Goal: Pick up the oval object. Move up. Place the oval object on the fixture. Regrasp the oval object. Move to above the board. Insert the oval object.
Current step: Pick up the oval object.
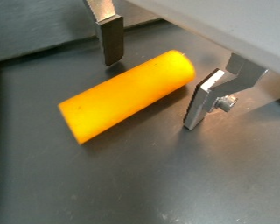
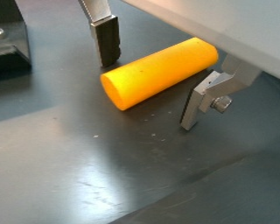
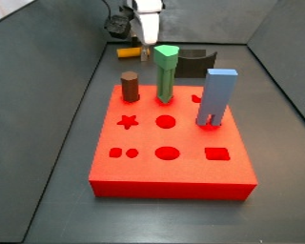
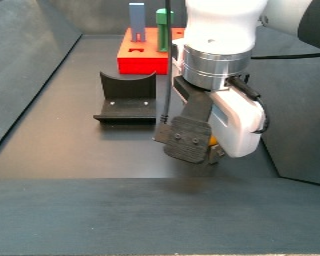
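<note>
Fingers of the gripper stand apart, one on each flank of the oval object, which lies flat on the dark floor between them — neither dark pad appears to touch it yet, though in both wrist views the gaps are small. The same straddle shows again with the gripper low over the yellow-orange peg, its long axis running crosswise to the line between the fingers, so closing should take it across its narrow width.

By my reading, the task is at its very start: the pick-up is set up but not made. Lifting, setting the peg on the fixture, regrasping, carrying it over the board and inserting it all remain.

Just beyond the gripper, off to one side, the fixture sits on the floor with nothing on it; a corner of it shows in a wrist view. Farther away, past the fixture, the red board carries a brown cylinder peg, a green peg and a blue block, all upright. In that side view the gripper is behind the board, well apart from it — the peg under it is plainly visible there.
</note>
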